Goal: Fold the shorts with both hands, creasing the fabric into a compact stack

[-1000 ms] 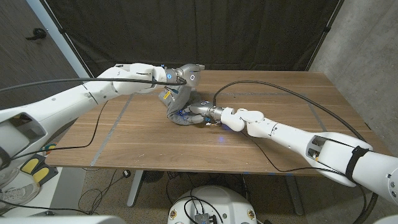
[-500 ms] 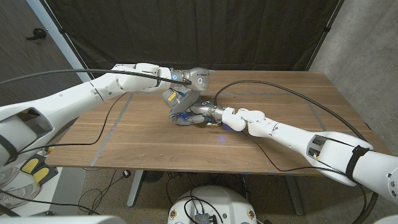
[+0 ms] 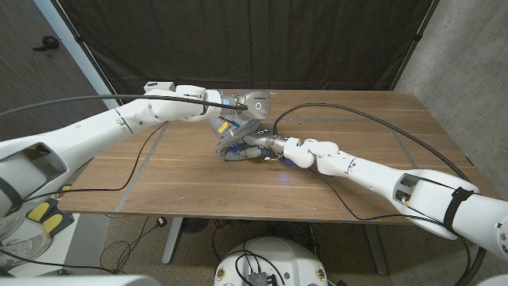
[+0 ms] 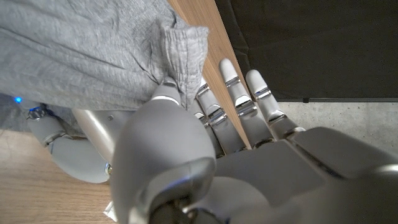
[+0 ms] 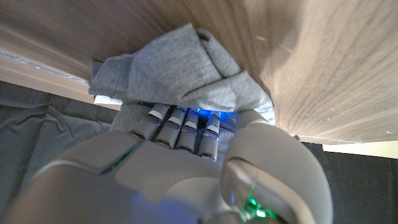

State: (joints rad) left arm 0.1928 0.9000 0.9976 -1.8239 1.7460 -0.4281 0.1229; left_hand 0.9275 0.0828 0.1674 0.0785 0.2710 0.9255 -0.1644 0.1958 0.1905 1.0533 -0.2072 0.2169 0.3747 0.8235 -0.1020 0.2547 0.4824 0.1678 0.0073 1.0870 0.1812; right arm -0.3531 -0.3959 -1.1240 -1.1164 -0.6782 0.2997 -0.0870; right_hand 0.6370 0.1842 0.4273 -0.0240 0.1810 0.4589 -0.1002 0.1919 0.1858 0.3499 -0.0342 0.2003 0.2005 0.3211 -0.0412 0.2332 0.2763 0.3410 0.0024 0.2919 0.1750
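The grey shorts [image 3: 229, 135] lie bunched near the middle of the wooden table [image 3: 373, 135]. My left hand [image 3: 252, 103] hangs over their far side and pinches a raised edge of the fabric, drawn up from the heap. In the left wrist view the thumb [image 4: 163, 106] presses the cloth [image 4: 93, 50] against the fingers. My right hand [image 3: 260, 144] is at the heap's right side, low on the table. In the right wrist view its fingers [image 5: 180, 127] are tucked under a fold of the shorts [image 5: 180, 68], with the thumb beside it.
A black cable [image 3: 341, 111] loops over the table behind my right arm. Another cable [image 3: 131, 163] crosses the left part of the table. The table's far edge and a black curtain [image 3: 317, 48] lie just behind my left hand.
My left hand has carried the lifted edge of the shorts to the right, over the heap and closer to my right hand. The right hand has stayed in place.
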